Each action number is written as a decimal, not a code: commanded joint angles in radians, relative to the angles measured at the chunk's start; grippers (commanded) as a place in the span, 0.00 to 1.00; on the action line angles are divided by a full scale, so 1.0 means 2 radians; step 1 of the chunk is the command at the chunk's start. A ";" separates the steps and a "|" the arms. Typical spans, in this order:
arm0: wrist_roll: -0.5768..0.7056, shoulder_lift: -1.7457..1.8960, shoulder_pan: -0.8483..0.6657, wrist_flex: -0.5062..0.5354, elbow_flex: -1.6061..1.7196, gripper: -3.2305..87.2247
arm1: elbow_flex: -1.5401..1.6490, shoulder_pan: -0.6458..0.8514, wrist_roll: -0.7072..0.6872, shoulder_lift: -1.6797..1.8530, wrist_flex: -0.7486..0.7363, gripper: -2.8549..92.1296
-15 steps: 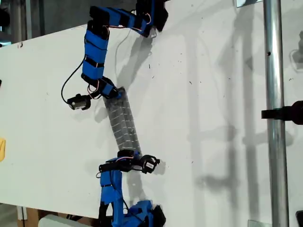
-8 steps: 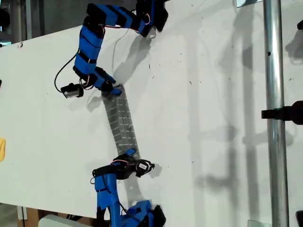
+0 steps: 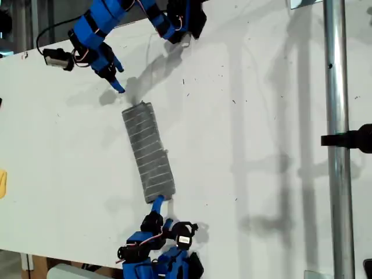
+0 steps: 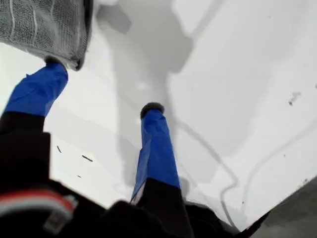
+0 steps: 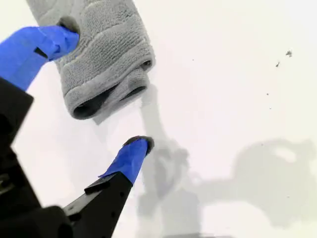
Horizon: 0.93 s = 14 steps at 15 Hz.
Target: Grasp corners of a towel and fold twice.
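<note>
The grey striped towel point(image 3: 148, 151) lies folded into a narrow strip, running diagonally across the white table point(image 3: 261, 174). My first gripper point(image 3: 115, 78) hangs open beyond the towel's upper end in the exterior view, apart from it. In the first wrist view that gripper point(image 4: 101, 84) has nothing between its fingers, and the towel point(image 4: 39, 25) shows just past one fingertip. My second gripper point(image 3: 158, 204) is open at the towel's lower end. In the second wrist view, one fingertip point(image 5: 67, 32) of that gripper point(image 5: 105, 87) overlaps the towel's layered end point(image 5: 99, 49); whether it touches is unclear.
A metal pole point(image 3: 337, 139) with a black clamp point(image 3: 351, 139) crosses the exterior view's right side. A small yellow object point(image 3: 2, 183) sits at that view's left edge. Both arm bases stand at the table's edges, one at the top and one at the bottom of the exterior view.
Both grippers have let go of the towel's ends. The first swung up and away toward the exterior view's upper left. The second drew back toward its base. The towel now lies flat.
</note>
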 commanded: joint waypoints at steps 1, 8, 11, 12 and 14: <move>-0.034 0.186 0.044 -0.021 0.091 0.46 | 0.114 0.018 0.051 0.176 -0.002 0.39; 0.040 0.549 0.097 -0.044 0.234 0.19 | 0.258 -0.170 0.202 0.386 -0.020 0.46; 0.048 0.548 0.109 -0.104 0.307 0.01 | 0.233 -0.159 0.162 0.341 -0.026 0.50; 0.046 0.548 0.113 -0.127 0.328 0.01 | 0.211 -0.148 0.128 0.295 -0.048 0.51; 0.042 0.548 0.112 -0.148 0.355 0.01 | 0.151 -0.130 0.077 0.150 -0.113 0.53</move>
